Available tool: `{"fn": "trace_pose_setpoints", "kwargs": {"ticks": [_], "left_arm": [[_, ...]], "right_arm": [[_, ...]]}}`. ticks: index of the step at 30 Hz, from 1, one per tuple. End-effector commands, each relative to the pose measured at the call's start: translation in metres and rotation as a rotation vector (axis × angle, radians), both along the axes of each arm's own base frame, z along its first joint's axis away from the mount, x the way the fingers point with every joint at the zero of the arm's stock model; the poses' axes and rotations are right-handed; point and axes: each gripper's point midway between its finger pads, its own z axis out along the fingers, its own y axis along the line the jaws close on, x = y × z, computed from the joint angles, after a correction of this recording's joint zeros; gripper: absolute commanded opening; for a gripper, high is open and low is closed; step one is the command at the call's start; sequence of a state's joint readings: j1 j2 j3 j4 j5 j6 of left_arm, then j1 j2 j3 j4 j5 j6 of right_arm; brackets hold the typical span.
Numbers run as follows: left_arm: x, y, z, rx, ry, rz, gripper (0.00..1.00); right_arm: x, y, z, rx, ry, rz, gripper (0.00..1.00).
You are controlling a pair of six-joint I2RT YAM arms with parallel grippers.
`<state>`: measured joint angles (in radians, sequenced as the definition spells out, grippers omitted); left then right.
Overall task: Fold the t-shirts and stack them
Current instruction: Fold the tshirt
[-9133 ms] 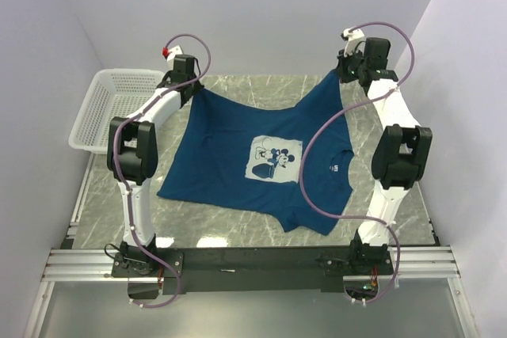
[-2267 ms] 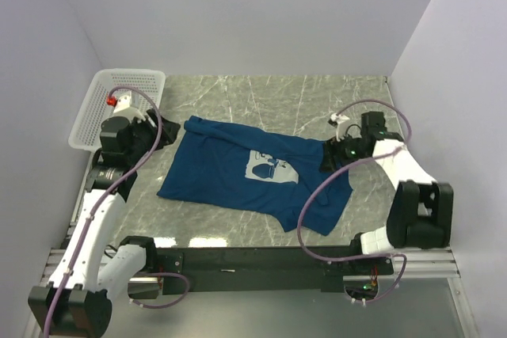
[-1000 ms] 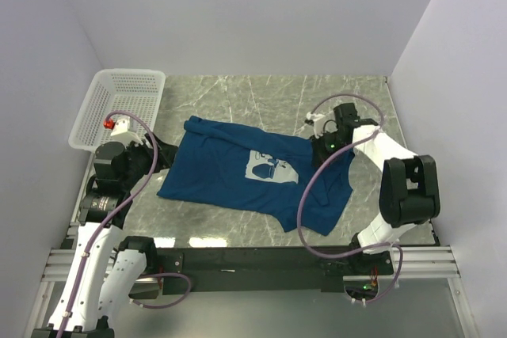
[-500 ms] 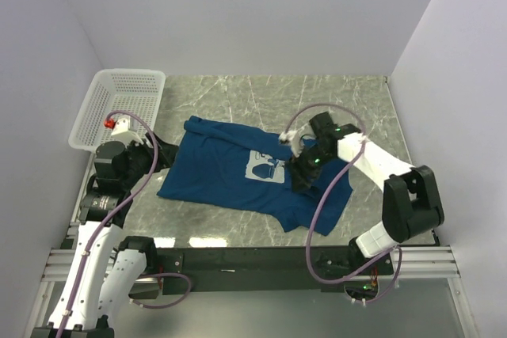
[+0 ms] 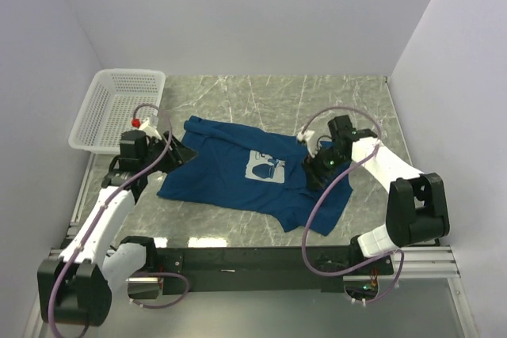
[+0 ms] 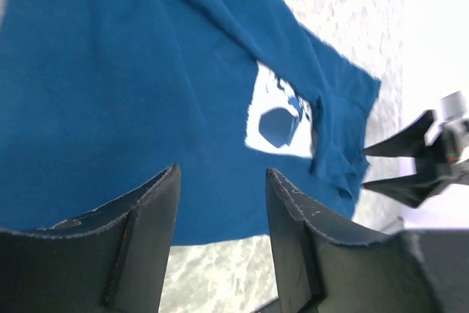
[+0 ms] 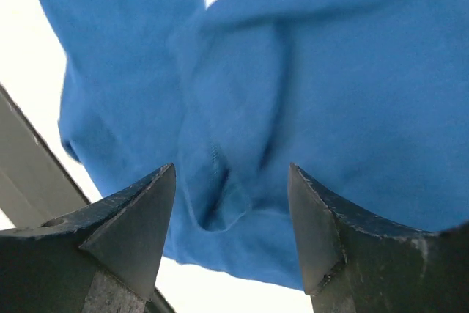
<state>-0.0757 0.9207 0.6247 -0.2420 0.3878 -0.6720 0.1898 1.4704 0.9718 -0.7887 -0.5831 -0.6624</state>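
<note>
In the top view the dark blue t-shirt [image 5: 222, 168] lay on the grey marbled table [image 5: 317, 100] at the middle of the frame, its upper part doubled over so that the fold cut across the pale print [image 5: 268, 167] on the chest. The white mesh basket [image 5: 87, 120] stood at the upper left, apart from the shirt. The left gripper [image 5: 181, 153] was at the shirt's left edge, pointing toward the centre of the frame. Its own camera showed the two dark fingers spread wide with nothing between them [image 6: 221, 174], the blue cloth [image 6: 132, 93] filling the view beyond and the print [image 6: 282, 119] right of centre. The right gripper [image 5: 315, 176] sat over the shirt just right of the print. From its wrist the fingers likewise stood apart [image 7: 229, 170], with rumpled folds of the cloth [image 7: 352, 93] beyond them. Whether the tips touched the fabric could not be told. The left wrist view caught that right gripper [image 6: 410, 159] at the right edge, its fingers parted.
</note>
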Motion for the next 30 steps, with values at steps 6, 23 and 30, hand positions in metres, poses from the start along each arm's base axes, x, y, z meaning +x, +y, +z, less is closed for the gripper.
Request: {"fn": "trace_pose_setpoints", "kwargs": {"ticks": [6, 23, 30], "left_arm": [[-0.007, -0.033, -0.013, -0.087, 0.039, -0.118, 0.54], [-0.031, -0.02, 0.007, -0.039, -0.013, -0.082, 0.56], [-0.032, -0.021, 0.007, -0.039, -0.009, -0.089, 0.56]], "right_arm": [[-0.015, 0.057, 0.008, -0.081, -0.144, 0.123, 0.65], [0.019, 0.083, -0.028, -0.351, -0.245, -0.054, 0.61], [0.017, 0.082, -0.035, -0.378, -0.234, -0.043, 0.4]]}}
